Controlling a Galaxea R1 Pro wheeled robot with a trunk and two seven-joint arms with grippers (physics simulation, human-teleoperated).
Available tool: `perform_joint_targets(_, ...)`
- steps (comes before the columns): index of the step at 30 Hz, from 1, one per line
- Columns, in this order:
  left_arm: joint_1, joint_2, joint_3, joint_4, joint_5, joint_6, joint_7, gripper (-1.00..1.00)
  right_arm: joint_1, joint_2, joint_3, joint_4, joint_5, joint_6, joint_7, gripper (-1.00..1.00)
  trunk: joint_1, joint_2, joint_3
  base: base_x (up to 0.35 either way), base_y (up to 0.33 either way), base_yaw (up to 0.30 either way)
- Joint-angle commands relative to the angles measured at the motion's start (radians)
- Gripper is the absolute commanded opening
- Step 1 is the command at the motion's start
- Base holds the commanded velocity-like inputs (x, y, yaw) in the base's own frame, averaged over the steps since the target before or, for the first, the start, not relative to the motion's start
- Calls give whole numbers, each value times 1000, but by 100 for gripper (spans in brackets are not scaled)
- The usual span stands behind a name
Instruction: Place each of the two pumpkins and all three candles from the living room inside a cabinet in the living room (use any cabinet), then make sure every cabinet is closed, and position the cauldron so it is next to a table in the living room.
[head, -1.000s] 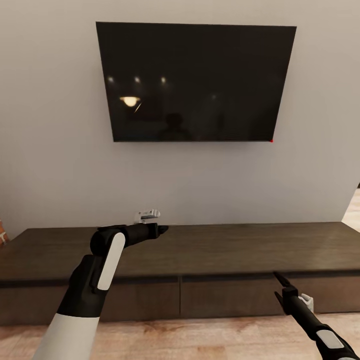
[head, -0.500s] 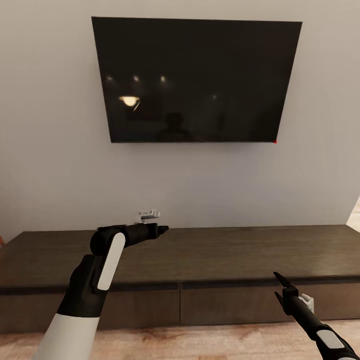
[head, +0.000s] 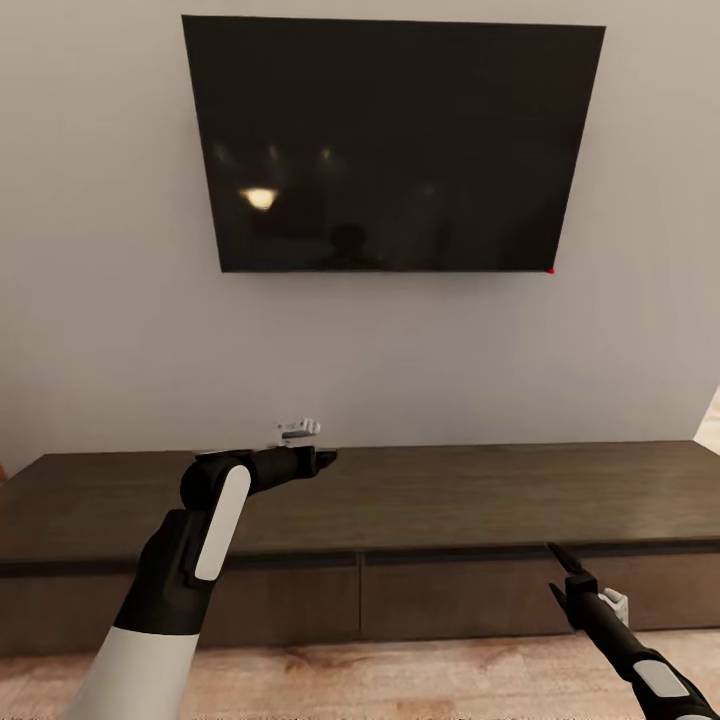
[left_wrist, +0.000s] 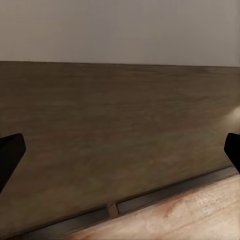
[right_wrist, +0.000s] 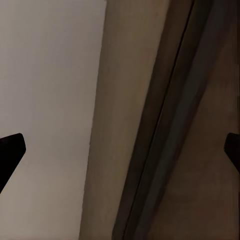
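Both pairs of jaws stand wide apart with nothing between them: in each wrist view the dark fingertips sit at opposite edges of the frame. The left gripper (head: 322, 459) hangs over the flat top of the cabinet (head: 420, 495), near its back edge by the wall, with the forearm stretched level above the wood. The right gripper (head: 562, 575) is lower, in front of the right-hand cabinet front (head: 470, 595), its fingers pointing up toward the overhanging lip of the top. The two fronts lie flush and shut, meeting at a thin seam near the middle. The cabinet top is bare wherever it shows, and no pumpkin, candle or cauldron appears in these frames, so I judge the robot has come here either to open the unit or to check it. A wall-mounted television (head: 392, 145) hangs above, and a strip of wood floor (head: 400, 680) runs along the base. The chief risk is with the fronts: they have no handles, so a finger must catch the narrow gap under the lip, and a poor angle could let it skid off the smooth face or press the front shut. The left arm, so close above the top, could scrape the wood if the trunk sinks or the base rolls forward.
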Motion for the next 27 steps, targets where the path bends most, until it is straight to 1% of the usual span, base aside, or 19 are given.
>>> perform_joint_targets(1, -1, 0, 0, -1, 0, 4, -1, 100, -1, 0, -12, 1, -6, 8, 4, 100, 4, -8, -4, 0, 0, 0)
perform_joint_targets(4, -1, 0, 0, -1, 0, 4, -1, 100, 0, 0, -30, 1, -5, 10, 10, 100, 15, -29, -14, 0, 0, 0)
perform_joint_targets(9, 0, 0, 0, -1, 0, 4, -1, 100, 0, -2, -47, 1, -5, 15, 32, 100, 17, -30, -33, 0, 0, 0)
perform_joint_targets(15, 0, 0, 0, -1, 0, 4, -2, 100, 1, -3, -50, 1, -5, 17, 81, 100, 20, -31, -56, 0, 0, 0)
perform_joint_targets(27, 0, 0, 0, -1, 0, 4, -2, 100, 1, -6, -51, 0, -5, 19, 98, 100, 26, -34, -103, 0, 0, 0)
